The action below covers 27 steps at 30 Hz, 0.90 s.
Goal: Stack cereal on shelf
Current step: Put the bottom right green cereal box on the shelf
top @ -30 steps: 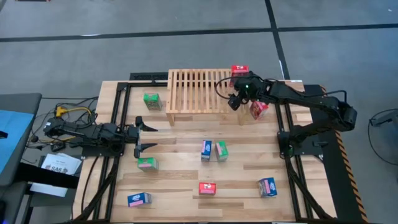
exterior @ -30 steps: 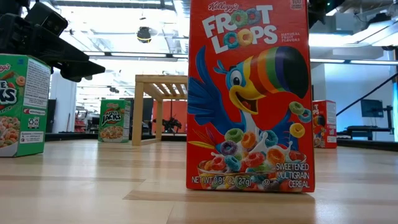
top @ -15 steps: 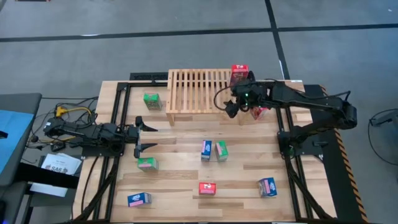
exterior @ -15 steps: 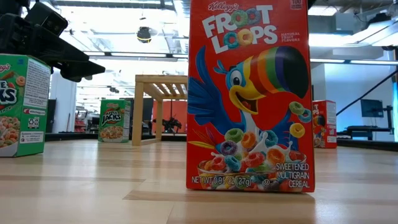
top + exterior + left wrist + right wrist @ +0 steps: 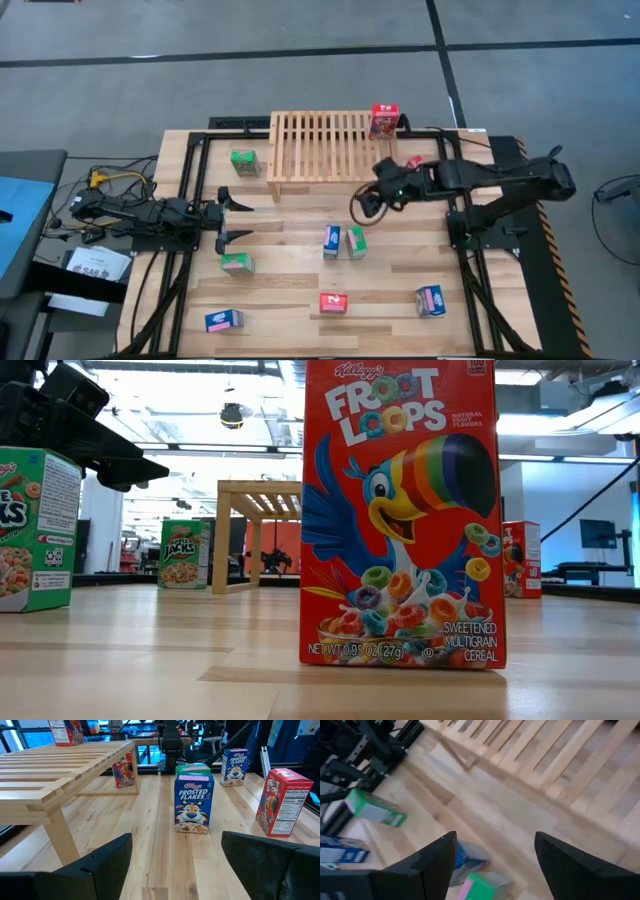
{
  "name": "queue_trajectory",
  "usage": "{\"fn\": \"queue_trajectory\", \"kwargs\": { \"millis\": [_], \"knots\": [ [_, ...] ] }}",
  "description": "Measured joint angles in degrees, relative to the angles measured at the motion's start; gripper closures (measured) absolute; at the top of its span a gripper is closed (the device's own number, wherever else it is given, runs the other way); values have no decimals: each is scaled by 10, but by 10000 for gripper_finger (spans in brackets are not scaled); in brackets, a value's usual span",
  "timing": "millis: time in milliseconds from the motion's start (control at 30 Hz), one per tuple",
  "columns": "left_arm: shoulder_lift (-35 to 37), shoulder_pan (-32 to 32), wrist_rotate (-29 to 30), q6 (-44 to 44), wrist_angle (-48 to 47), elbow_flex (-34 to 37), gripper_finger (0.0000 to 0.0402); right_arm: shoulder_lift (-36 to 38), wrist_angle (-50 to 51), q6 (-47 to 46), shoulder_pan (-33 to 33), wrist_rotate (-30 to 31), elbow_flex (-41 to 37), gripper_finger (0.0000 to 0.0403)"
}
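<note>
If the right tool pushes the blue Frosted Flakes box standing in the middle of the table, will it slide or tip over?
The blue Frosted Flakes box stands upright on a narrow base, so a high push would probably tip it. It looks like thin cardboard and is likely light, so a low push may slide it on the smooth wooden table. The green box beside it could get knocked.

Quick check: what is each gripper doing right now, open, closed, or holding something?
Left gripper: open, holding nothing, at the table's left side.
Right gripper: open, holding nothing, in front of the shelf.
</note>
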State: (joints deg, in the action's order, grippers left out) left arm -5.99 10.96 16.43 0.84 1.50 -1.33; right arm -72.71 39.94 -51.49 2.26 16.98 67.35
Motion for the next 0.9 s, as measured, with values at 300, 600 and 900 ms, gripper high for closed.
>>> {"fn": "queue_trajectory", "kwargs": {
  "millis": [300, 600, 900],
  "knots": [
    [0, 0, 0, 0, 0, 0, 104, -34, 10, -127, 82, 29, 0, 109],
    [0, 0, 0, 0, 0, 0, 104, -101, 76, -218, 125, 29, 56, 109],
    [0, 0, 0, 0, 0, 0, 104, -196, 189, -293, 149, 26, 144, 109]
  ]
}}
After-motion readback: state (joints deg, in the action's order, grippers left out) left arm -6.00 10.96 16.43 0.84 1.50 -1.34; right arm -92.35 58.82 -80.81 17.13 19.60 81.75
